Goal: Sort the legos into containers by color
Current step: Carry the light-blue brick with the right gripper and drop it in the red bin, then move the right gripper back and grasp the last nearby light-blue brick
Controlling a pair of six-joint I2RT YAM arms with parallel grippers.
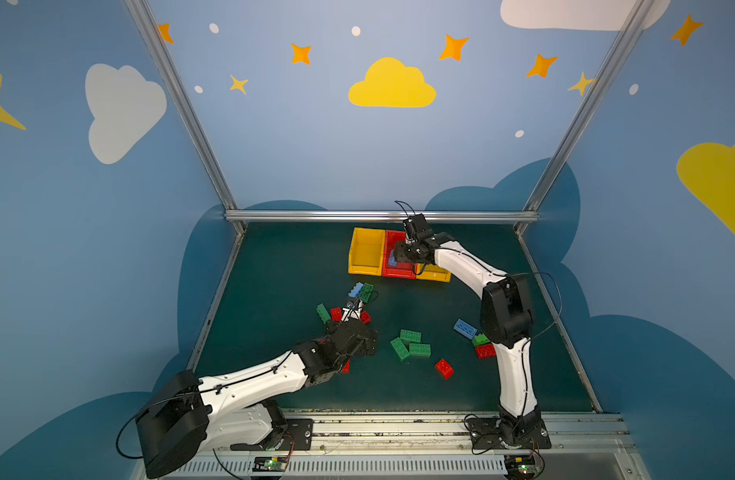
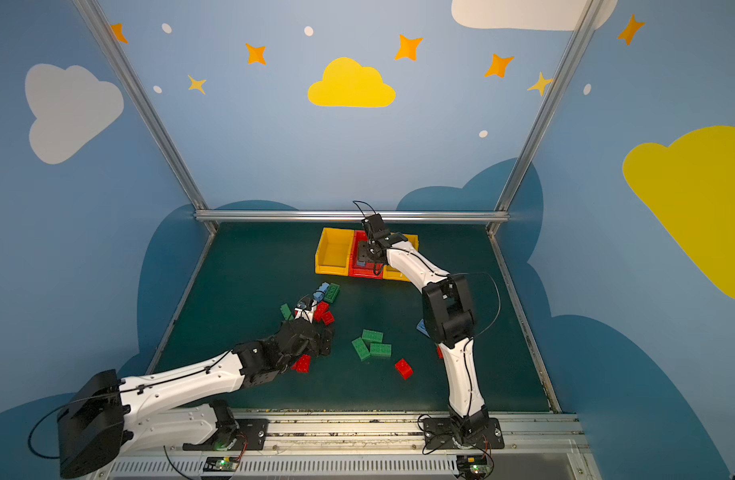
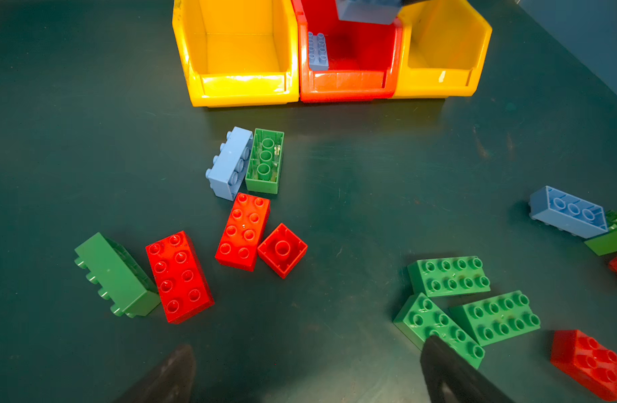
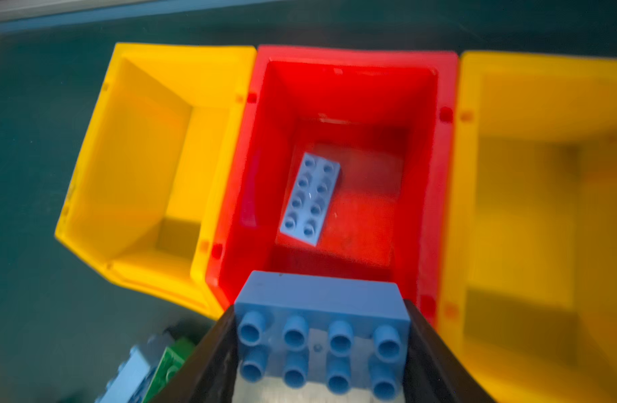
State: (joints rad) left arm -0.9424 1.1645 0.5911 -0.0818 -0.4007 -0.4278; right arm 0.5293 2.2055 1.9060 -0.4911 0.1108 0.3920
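Note:
My right gripper is shut on a light blue lego, held above the near end of the red container. Another light blue lego lies on that bin's floor. Both yellow containers beside it look empty. My left gripper hangs open over bare mat with nothing between its fingers. Ahead of it lie two long red legos, a small upturned red one, a light blue one and an upturned green one. In a top view the right gripper is over the red container.
Three green legos cluster beside my left gripper's finger, with a red lego past them. A blue lego lies upturned further right. The right arm's elbow hangs over legos there. An aluminium rail and walls border the mat.

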